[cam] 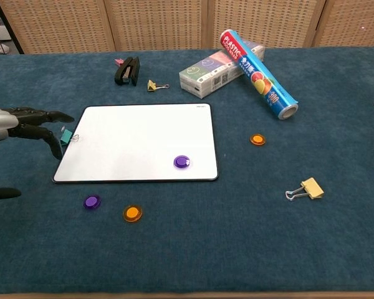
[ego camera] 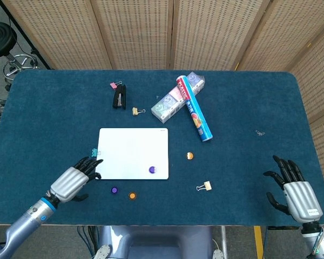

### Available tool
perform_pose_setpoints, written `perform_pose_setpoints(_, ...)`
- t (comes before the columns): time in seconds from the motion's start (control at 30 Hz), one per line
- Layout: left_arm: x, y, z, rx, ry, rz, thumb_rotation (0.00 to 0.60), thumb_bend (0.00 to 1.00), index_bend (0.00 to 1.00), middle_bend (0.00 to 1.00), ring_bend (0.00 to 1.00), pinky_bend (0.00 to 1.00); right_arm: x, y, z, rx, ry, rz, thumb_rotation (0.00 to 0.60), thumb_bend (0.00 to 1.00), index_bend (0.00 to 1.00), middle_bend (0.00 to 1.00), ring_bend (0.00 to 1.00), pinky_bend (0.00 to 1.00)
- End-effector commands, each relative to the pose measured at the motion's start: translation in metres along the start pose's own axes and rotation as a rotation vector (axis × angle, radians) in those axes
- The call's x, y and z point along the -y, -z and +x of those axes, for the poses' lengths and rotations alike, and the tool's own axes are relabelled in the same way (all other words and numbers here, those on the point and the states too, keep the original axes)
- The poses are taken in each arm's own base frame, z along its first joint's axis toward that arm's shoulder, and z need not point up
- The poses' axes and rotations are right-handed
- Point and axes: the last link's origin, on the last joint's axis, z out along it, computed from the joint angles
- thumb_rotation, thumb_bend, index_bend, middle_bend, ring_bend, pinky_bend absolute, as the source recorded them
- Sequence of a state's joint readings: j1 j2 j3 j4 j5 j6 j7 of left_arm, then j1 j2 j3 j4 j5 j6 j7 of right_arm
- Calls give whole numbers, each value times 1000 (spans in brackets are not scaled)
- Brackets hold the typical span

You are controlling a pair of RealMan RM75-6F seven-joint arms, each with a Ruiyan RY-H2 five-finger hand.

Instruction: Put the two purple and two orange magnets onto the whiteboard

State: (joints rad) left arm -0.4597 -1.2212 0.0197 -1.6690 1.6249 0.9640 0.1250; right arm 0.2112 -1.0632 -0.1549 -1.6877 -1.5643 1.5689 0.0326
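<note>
A white whiteboard [ego camera: 132,152] [cam: 137,142] lies mid-table with one purple magnet [ego camera: 152,169] [cam: 182,162] on its near right corner. A second purple magnet [ego camera: 114,190] [cam: 91,202] and an orange magnet [ego camera: 132,196] [cam: 132,213] lie on the cloth just in front of the board. Another orange magnet [ego camera: 189,155] [cam: 257,139] lies to the board's right. My left hand [ego camera: 73,181] [cam: 15,124] hovers open at the board's near left corner, holding nothing. My right hand [ego camera: 297,191] is open at the table's near right edge, far from the magnets.
A plastic-wrap roll [ego camera: 194,114] leans on a tissue pack [ego camera: 175,100] behind the board. A black stapler [ego camera: 119,96], pink clip [ego camera: 113,84] and gold clip [ego camera: 136,111] lie at the back left. A teal clip [ego camera: 94,153] touches the board's left edge; a gold binder clip [ego camera: 205,186] lies front right.
</note>
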Motion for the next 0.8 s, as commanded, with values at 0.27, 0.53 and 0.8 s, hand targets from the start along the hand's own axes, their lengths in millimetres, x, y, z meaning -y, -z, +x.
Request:
perform_pose_setpoints(0.27,-27,-33,-17,53,2,-4,600,250,377,0,0,0,-4,0,5,-9,-20,-5,600,408,291,0,0,0)
perform_pose_setpoints(0.53,-32,-38,-23,59,0,4,600,260,413,0,0,0,-6,-1,5,-7,-29,-10,600,408,292,0,0,0)
perform_pose_setpoints(0.8,-37,-47,-30,62,-9,2,600,263,421,0,0,0,-7,-1,5,-5,-37,-14,600,408,293,0,0,0)
